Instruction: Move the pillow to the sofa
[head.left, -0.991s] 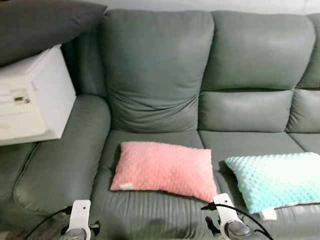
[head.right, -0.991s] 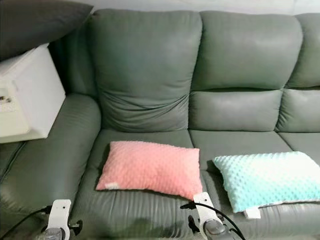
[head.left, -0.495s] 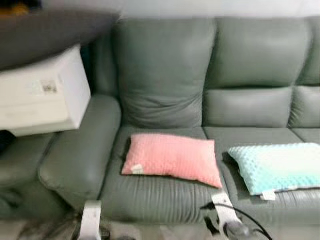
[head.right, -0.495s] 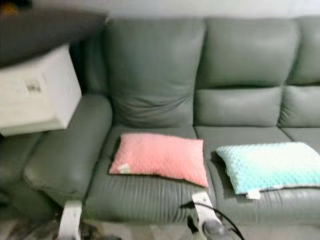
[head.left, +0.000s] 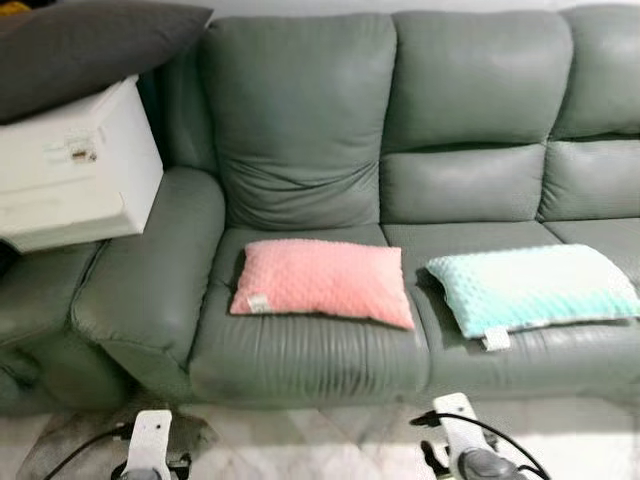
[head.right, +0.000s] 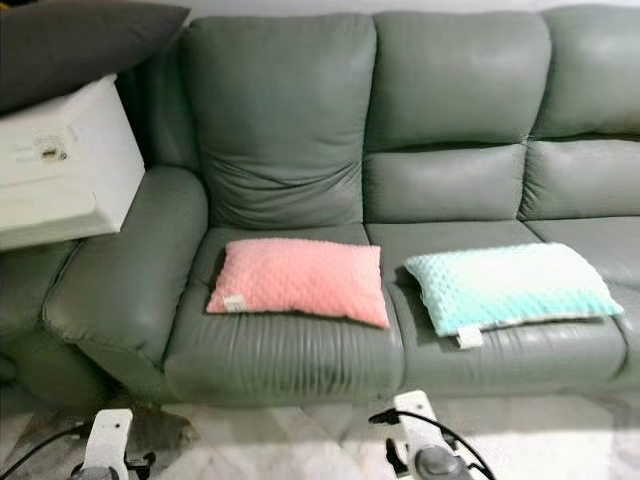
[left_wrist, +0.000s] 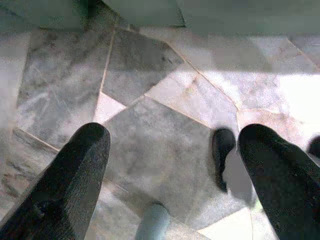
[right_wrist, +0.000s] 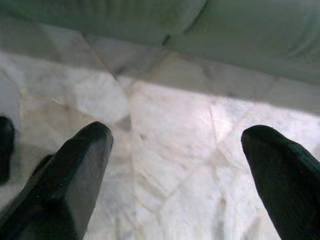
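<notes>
Sofa (head.left: 300, 130) of smooth grey-green leather spanned the head views. Two dimpled, rectangular pillows lay flat on its seats: a pink pillow (head.left: 322, 281) on the left seat, a mint pillow (head.left: 530, 288) beside it, apart. Both sat well ahead of the low-hanging arms. The left gripper (left_wrist: 172, 150) and right gripper (right_wrist: 175, 155) hung spread wide and empty over pale marble floor (right_wrist: 165, 130).

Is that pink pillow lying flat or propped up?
Flat: the pink pillow lies on the sofa seat cushion, its broad face upward, clear of the backrest.
</notes>
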